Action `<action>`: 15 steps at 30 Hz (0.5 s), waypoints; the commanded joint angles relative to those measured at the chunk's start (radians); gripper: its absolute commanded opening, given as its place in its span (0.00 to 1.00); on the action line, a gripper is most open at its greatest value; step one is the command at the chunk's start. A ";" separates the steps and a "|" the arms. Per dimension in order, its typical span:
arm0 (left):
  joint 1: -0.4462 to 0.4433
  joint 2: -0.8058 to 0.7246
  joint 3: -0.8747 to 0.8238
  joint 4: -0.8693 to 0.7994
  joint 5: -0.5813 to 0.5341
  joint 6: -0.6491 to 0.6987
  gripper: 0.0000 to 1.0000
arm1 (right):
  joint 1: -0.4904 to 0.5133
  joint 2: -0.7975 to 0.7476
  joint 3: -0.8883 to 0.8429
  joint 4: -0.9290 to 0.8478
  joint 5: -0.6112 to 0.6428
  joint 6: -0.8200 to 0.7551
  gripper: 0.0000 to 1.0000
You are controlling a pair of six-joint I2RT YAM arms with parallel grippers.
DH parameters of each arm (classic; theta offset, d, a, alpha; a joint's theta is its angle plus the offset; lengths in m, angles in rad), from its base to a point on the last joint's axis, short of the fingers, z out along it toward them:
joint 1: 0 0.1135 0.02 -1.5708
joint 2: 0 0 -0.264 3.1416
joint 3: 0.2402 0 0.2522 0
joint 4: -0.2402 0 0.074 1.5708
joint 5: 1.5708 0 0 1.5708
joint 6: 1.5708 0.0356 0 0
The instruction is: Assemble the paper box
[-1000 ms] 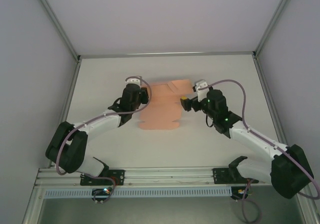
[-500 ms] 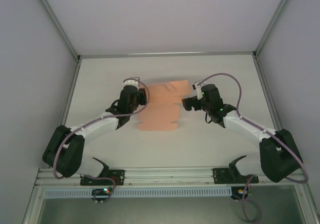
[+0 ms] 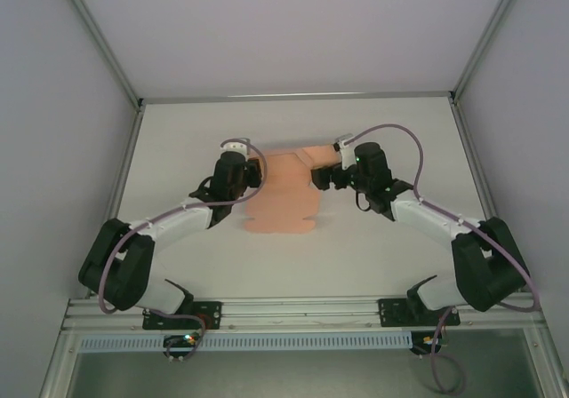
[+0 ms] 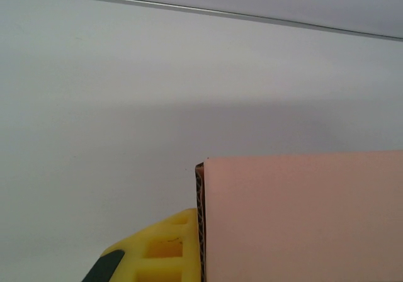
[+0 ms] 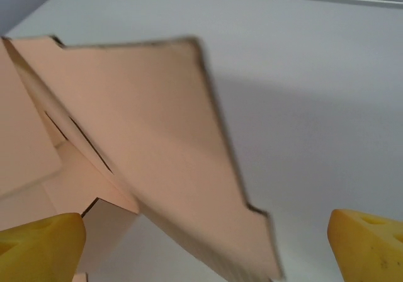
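The paper box is a salmon-pink die-cut card sheet lying mid-table, with its far flap raised. My left gripper sits at the sheet's left edge, shut on it. In the left wrist view the corrugated card edge presses against a yellow finger, and the pink panel hides the other finger. My right gripper is at the sheet's right side, open wide. In the right wrist view the tilted flap hangs between the two yellow fingertips, touching neither.
The white table is walled by grey panels, with a metal rail along its back edge. Both arms reach inward from the near rail. Bare table lies behind and on both sides of the sheet.
My right gripper has swung slightly left and down to the sheet's raised flap. The left gripper has stayed shut at the left edge, barely moving.
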 commanded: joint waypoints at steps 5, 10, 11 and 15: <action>-0.010 0.012 0.021 0.080 0.072 -0.067 0.00 | 0.043 0.089 0.023 0.118 -0.023 0.044 1.00; -0.010 0.017 0.028 0.080 0.080 -0.076 0.00 | 0.111 0.125 0.008 0.223 0.153 0.009 1.00; -0.011 0.017 0.030 0.080 0.083 -0.078 0.00 | 0.124 0.131 0.010 0.232 0.207 0.008 1.00; -0.011 0.017 0.027 0.078 0.071 -0.087 0.00 | 0.152 0.133 0.014 0.262 0.403 0.028 1.00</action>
